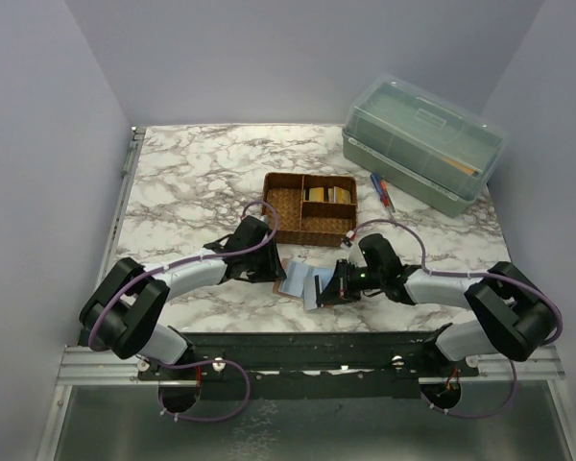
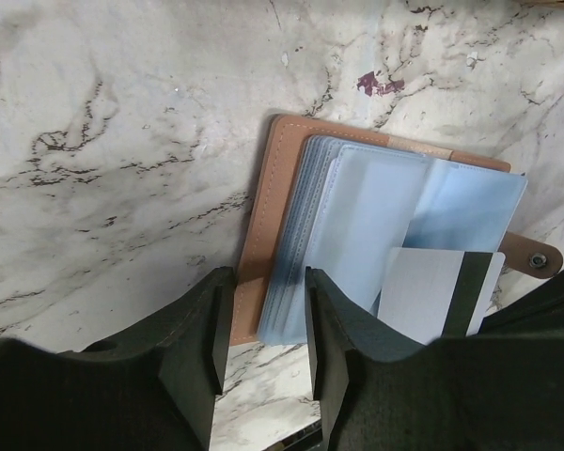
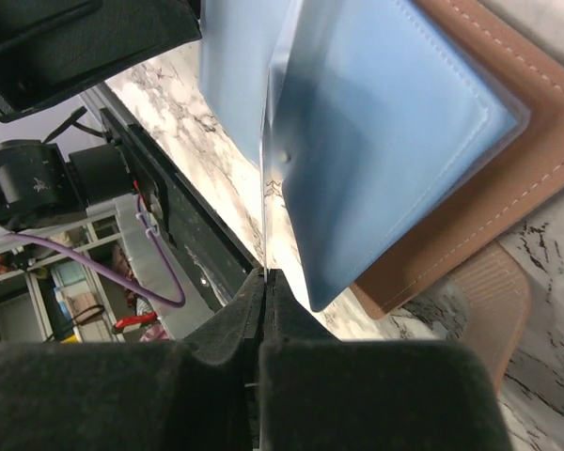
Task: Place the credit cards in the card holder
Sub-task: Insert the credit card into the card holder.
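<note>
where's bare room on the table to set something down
Free: marble left of the tray; the patch between pens and right arm. Crowded: near centre, left end effector and right end effector, pinching a card, at the card holder; the box fills the far right.

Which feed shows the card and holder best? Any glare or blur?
Left wrist view: card holder and card sharp, evenly lit, only the dark left fingers soft. Right wrist view: card seen edge-on as a thin line, right fingers blurred, bright glare on the marble table beside it. Top view: evenly lit, but that spot is small.
</note>
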`<state>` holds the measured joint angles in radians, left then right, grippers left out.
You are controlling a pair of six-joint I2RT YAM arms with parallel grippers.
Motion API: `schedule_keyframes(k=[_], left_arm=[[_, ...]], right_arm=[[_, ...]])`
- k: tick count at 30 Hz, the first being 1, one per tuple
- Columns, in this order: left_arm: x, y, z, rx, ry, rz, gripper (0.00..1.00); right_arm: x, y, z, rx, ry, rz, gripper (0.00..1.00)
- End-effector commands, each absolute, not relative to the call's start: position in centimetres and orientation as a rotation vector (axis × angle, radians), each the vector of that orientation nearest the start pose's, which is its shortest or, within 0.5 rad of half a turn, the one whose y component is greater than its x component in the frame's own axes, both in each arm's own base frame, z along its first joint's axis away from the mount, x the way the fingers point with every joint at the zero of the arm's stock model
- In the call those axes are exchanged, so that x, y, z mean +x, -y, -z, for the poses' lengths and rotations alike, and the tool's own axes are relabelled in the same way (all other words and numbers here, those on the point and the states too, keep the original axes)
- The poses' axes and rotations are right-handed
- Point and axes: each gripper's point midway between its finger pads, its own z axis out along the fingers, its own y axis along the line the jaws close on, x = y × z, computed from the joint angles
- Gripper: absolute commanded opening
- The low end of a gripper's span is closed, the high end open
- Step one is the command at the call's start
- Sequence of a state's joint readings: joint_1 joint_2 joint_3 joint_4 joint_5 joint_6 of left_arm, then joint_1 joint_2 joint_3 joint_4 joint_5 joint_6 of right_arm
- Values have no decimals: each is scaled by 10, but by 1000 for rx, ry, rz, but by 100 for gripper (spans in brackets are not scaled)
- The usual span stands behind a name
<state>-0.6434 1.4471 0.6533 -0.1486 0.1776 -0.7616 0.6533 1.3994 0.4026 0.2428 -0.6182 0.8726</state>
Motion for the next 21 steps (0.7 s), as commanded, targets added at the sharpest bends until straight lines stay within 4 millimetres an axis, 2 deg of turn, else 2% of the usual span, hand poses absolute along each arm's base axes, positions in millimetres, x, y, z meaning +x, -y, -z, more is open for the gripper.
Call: schedule_keyframes(k=[1,8,13,21], left_arm=[[213,228,-15,-90,-2735,662,40],[209,228,-11,-93,-2753,664,35],[208,228,-11,-94,-2758,669,31],[205,230,-11,-93,-2766,690,29]], right_arm=[[147,-278,-40,-69,-2638,-1417,0],[153,-278,-35,-41,-2627,-1396,0],[167,-272,-32,3,-2601,-1364,0],[187,-274,-28,-9,-2589,-1331,0]])
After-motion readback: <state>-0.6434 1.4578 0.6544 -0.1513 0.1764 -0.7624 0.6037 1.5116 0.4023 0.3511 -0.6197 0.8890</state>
